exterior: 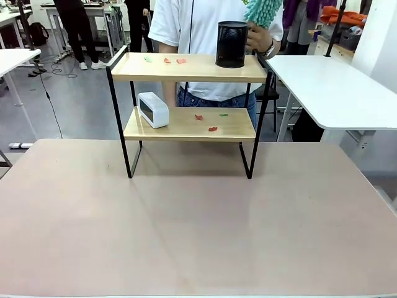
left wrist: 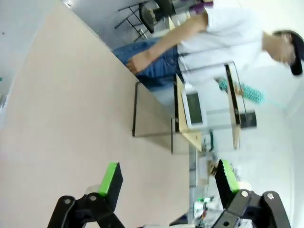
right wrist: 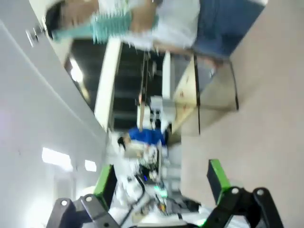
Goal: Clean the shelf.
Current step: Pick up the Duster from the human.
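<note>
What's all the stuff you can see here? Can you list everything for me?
shelf: one, light wood boards in a black frame, standing at the far side of the big table
cup: one, black mesh, top board, right end
box with a screen: one, white, lower board, left end
paper scraps: six, four red and two green, three on each board
duster: one, teal and fluffy, held up above the cup
big table: one, pinkish beige, under the shelf
side table: one, white, to the right
person's hand: one, just behind the cup
left gripper: one, black with green pads, open
right gripper: one, black with green pads, open
</note>
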Controlling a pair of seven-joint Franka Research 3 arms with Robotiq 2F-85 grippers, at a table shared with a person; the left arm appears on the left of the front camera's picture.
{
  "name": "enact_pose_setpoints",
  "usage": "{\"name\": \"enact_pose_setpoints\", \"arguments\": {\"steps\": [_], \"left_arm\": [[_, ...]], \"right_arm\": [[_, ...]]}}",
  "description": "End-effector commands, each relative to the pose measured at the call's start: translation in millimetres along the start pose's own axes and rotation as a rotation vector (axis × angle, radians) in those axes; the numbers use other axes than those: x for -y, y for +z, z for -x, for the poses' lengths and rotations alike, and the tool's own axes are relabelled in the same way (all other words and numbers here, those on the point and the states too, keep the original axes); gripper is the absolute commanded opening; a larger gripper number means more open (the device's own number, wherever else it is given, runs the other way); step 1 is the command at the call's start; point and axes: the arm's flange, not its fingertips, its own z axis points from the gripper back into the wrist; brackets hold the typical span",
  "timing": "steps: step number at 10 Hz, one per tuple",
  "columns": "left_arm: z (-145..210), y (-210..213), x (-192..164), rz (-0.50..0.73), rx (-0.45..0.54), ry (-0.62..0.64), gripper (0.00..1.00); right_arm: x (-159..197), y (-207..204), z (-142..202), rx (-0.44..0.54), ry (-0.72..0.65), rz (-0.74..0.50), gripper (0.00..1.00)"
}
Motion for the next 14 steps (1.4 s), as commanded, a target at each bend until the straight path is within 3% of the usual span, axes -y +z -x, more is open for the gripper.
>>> {"name": "enact_pose_setpoints", "arguments": {"steps": [1,12,14], "left_arm": [[5,9,23,0.005,-0.063,-0.087,1.0],[5,9,23,0.005,-0.063,-0.087,1.0],[5,9,23,0.005,-0.063,-0.087,1.0]], "right_arm": [[-18,-13,13,-0.112,0.054,0.03,1.0],[-18,-13,13,-0.112,0.054,0.03,1.0],[-21,-24,10,-0.127,-0.011,0.072,1.0]]}}
